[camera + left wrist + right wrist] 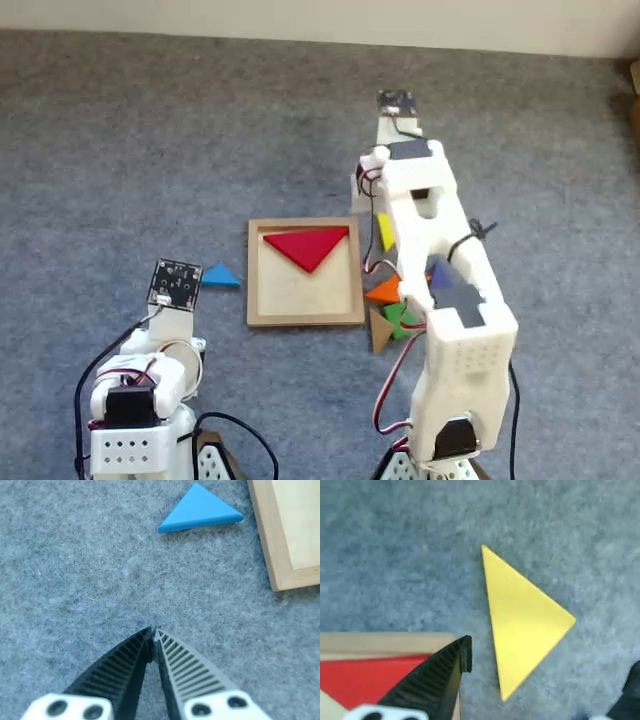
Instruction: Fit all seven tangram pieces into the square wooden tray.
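Note:
The square wooden tray [256, 300] lies mid-table with a red triangle [306, 245] inside, against its far edge. A blue triangle [221, 277] lies on the carpet just left of the tray. My left gripper [152, 632] is shut and empty, a short way in front of the blue triangle [200, 510] and beside the tray's corner [280, 575]. My right gripper [550, 657] is open over a yellow triangle [522, 622], one finger [452, 667] by the tray rim [385, 641] and the red triangle [365, 677]. The yellow triangle [385, 232] lies right of the tray.
Orange [384, 291], green [398, 315], tan [380, 332] and dark blue [445, 275] pieces cluster off the tray's right near corner, partly under the right arm [440, 260]. Grey carpet covers the table. The left arm's base [130, 420] stands at the front left.

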You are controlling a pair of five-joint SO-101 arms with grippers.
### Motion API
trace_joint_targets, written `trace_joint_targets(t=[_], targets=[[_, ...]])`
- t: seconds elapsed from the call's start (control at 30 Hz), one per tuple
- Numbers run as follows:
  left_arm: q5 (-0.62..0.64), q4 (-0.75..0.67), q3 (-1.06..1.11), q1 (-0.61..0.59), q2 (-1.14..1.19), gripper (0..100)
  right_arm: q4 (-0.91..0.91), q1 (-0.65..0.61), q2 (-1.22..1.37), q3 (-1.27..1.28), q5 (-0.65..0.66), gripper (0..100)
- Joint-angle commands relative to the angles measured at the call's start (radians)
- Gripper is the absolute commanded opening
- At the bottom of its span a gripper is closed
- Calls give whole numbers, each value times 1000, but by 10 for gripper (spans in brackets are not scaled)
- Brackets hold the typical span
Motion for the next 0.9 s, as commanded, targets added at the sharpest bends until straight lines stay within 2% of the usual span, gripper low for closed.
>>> trace_joint_targets(t=[0.0, 0.13, 0.4, 0.7, 0.87], targets=[[9, 3, 21, -4, -28, 36, 28, -15, 38, -160, 14, 443], [9, 3, 21, -4, -28, 36, 127, -15, 102, -262, 18, 443], [9, 3, 21, -4, -28, 36, 127, 5, 242, -355, 23, 443], [9, 3, 21, -4, -28, 36, 136, 18, 311, -404, 141, 439], [9, 3, 21, -4, -28, 36, 136, 21, 314, -403, 199, 361]])
